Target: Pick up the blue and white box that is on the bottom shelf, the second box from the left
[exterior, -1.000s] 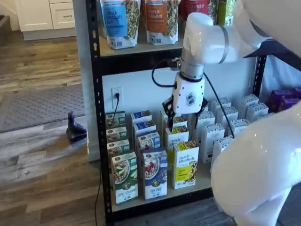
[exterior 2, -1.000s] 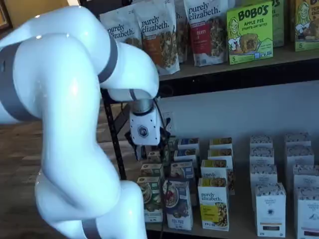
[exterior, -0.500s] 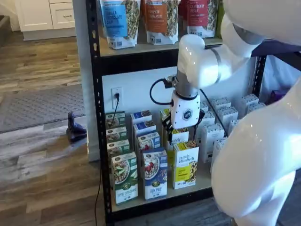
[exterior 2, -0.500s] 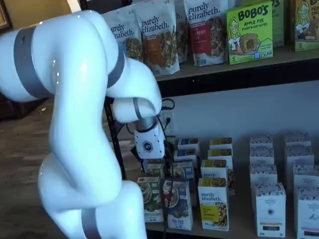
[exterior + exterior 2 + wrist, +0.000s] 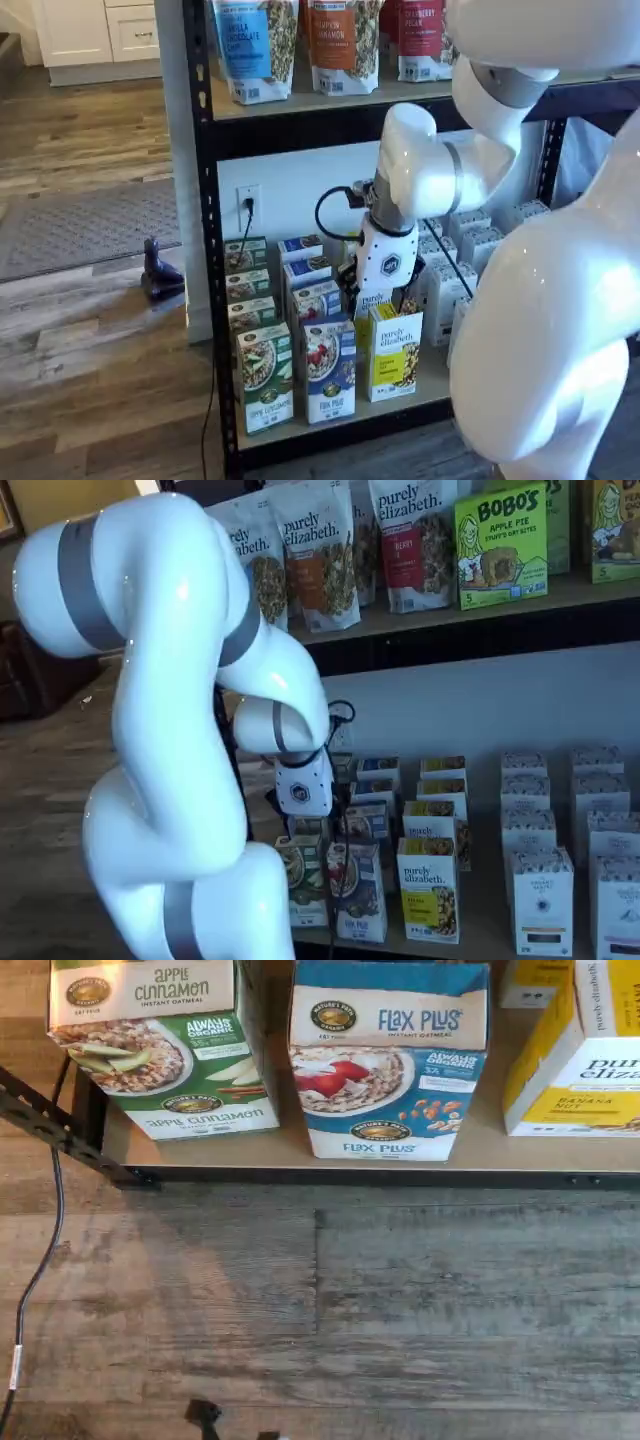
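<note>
The blue and white box (image 5: 388, 1060), marked Flax Plus with a bowl of red berries, stands at the front of the bottom shelf (image 5: 470, 1150) in the wrist view. It shows in both shelf views (image 5: 330, 370) (image 5: 356, 890), at the head of a row of like boxes. My gripper (image 5: 383, 297) hangs with its white body over the floor, in front of the shelf and its boxes, and it also shows in a shelf view (image 5: 304, 824). Its black fingers are open.
A green and white box (image 5: 160, 1050) (image 5: 265, 378) stands left of the blue one, a yellow and white box (image 5: 585, 1055) (image 5: 395, 352) right of it. White boxes (image 5: 543, 900) fill the shelf's right side. The black front rail (image 5: 380, 1176) edges the wooden floor (image 5: 320, 1310). Pouches (image 5: 342, 45) stand above.
The arm has lowered the gripper and shifted it slightly left, over the floor in front of the shelf.
</note>
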Motion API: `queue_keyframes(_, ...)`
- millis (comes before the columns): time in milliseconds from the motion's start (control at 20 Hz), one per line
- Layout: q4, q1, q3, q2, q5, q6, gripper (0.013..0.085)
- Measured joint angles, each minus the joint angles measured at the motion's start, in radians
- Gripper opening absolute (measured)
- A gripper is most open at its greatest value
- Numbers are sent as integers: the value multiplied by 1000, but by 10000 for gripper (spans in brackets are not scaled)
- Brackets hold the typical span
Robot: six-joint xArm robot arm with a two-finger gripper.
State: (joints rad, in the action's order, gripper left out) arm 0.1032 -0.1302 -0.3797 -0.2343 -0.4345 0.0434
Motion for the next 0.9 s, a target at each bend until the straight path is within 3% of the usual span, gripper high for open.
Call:
queue_keyframes(700, -31, -14, -116, 239, 118, 36, 850)
queue_keyframes(750, -46, -13, -127, 252, 122, 49, 850)
queue_keyframes(900, -149, -7, -176, 306, 109, 142, 850)
